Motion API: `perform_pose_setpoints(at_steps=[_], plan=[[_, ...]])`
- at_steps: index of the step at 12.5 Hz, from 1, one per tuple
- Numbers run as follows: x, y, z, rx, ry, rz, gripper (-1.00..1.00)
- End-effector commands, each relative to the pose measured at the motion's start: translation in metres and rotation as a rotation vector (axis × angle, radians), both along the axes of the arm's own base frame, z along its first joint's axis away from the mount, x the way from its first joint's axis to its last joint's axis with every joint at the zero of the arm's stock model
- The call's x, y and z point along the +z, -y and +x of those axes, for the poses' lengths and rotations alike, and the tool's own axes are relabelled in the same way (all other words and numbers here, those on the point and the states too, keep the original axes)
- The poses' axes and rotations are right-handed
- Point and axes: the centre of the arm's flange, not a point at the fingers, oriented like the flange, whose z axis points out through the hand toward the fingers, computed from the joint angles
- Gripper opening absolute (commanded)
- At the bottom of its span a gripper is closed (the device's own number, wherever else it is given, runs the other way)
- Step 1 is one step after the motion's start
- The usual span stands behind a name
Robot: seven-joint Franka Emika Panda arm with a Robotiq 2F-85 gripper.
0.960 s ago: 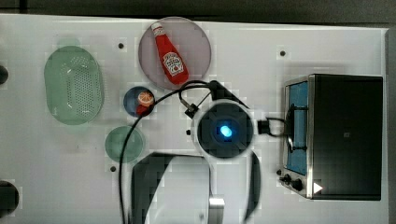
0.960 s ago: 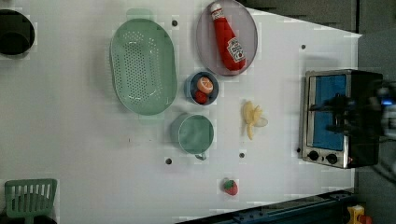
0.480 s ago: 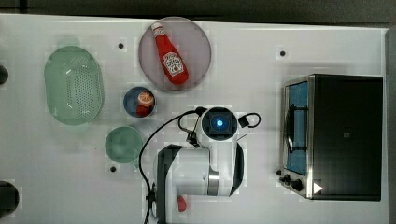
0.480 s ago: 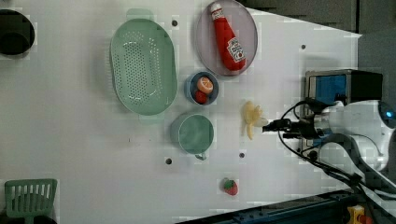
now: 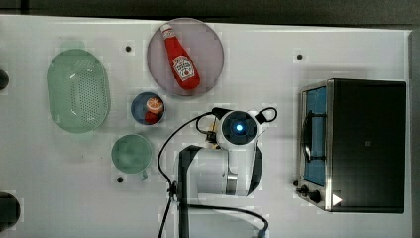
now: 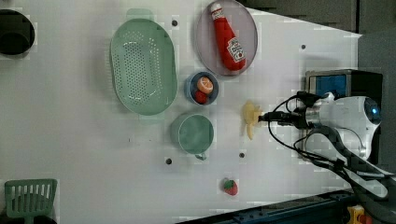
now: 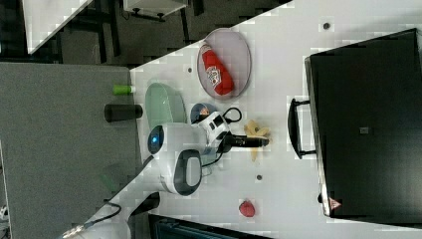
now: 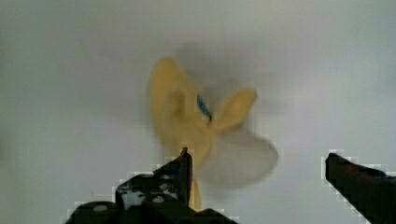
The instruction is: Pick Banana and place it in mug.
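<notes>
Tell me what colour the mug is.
Teal green; the mug shows best in the left view.

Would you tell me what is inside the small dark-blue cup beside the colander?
The dark-blue cup holds an orange slice and a red piece; the cup's floor is only partly covered.

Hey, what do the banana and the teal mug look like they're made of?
The banana looks like a matte plastic toy: yellow and whitish with stiff, splayed peel flaps. The mug looks like smooth plastic, possibly glazed ceramic: even teal colour, soft sheen, thin rim. The look leaves either open.
</notes>
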Motion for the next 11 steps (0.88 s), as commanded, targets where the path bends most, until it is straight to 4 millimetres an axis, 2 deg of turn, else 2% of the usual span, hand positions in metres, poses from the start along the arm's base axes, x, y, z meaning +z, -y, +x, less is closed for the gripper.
perform_pose_setpoints(at_steps=[1, 3, 5, 6, 9, 11], plan=[[-0.024, -0.016, 0.002, 0.089, 0.028, 0.012, 1.0], [-0.039, -0.02, -0.003, 0.096, 0.011, 0.015, 1.0], [-0.043, -0.021, -0.001, 0.099, 0.05, 0.011, 1.0], [-0.045, -0.02, -0.002, 0.099, 0.058, 0.01, 0.93], [-0.047, -0.022, -0.006, 0.101, 0.053, 0.012, 0.2], [-0.038, -0.021, -0.003, 0.099, 0.074, 0.011, -0.24]])
